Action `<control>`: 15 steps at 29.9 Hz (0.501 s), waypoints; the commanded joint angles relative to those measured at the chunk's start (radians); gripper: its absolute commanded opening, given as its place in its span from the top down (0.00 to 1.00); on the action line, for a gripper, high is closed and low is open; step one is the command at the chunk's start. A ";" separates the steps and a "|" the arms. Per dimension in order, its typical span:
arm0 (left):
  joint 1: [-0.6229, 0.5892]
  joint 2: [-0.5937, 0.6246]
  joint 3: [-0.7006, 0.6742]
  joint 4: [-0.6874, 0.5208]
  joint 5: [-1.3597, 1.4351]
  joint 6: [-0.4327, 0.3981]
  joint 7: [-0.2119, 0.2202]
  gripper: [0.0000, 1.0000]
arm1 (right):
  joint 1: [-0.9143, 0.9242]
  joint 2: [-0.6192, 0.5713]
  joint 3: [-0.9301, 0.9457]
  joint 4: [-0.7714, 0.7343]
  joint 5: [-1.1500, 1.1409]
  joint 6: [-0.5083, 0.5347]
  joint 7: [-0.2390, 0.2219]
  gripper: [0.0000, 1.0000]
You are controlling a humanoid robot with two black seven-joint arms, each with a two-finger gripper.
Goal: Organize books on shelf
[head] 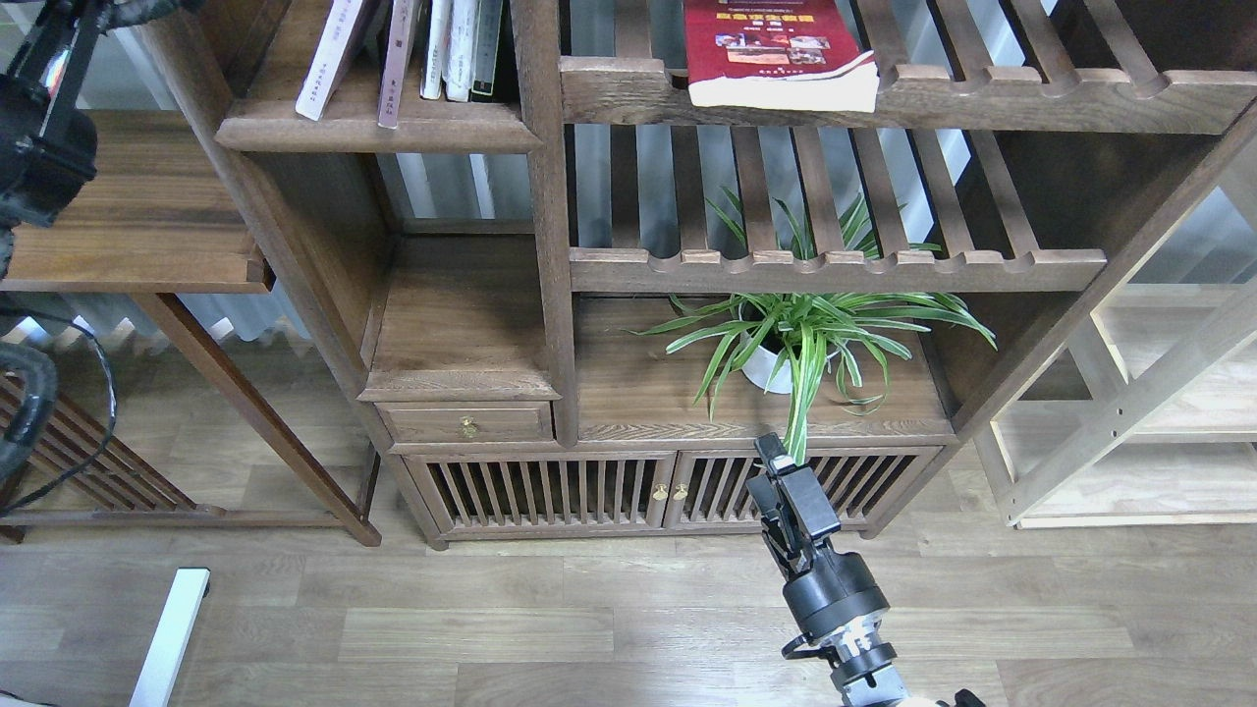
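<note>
A bright red book point(776, 44) with small photos lies flat on the upper slatted rack, its page edge facing me. On the dark-brown shelf point(373, 130) at the top left, a pale-covered book point(329, 54) leans to the right against a thin mauve-spined book point(398, 61). My left arm point(39, 147) rises out of the top left corner, and its gripper is out of view. My right gripper point(771, 462) hangs low in front of the cabinet doors, far below the books. It looks dark and end-on, with nothing visibly in it.
Thin white and dark-spined volumes point(462, 49) stand upright on the shelf beside the post point(545, 196). A potted spider plant point(795, 339) sits on the cabinet top under the lower slatted rack point(835, 265). A side table point(147, 216) is at left, a light wood frame point(1149, 393) at right.
</note>
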 commanded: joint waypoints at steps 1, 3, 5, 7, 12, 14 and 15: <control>0.015 0.013 -0.012 -0.030 -0.003 0.001 0.000 0.02 | -0.002 0.000 0.000 0.000 0.001 0.000 0.000 0.01; 0.032 0.030 -0.026 -0.070 -0.005 0.013 0.000 0.02 | 0.003 0.000 0.002 0.003 0.001 0.000 0.000 0.01; 0.058 0.045 -0.052 -0.113 -0.008 0.023 0.000 0.01 | 0.012 0.000 0.002 0.017 0.000 0.000 0.000 0.01; 0.072 0.048 -0.087 -0.143 -0.029 0.024 0.000 0.01 | 0.032 0.000 0.005 0.020 -0.001 0.000 0.000 0.01; 0.104 0.050 -0.143 -0.196 -0.130 0.023 0.000 0.01 | 0.053 0.000 0.003 0.020 0.001 0.000 0.000 0.02; 0.112 0.061 -0.158 -0.200 -0.144 0.024 0.000 0.01 | 0.062 0.000 0.002 0.020 0.001 0.000 -0.001 0.04; 0.115 0.065 -0.166 -0.209 -0.146 0.024 0.000 0.01 | 0.069 0.000 0.000 0.020 0.003 0.000 -0.001 0.04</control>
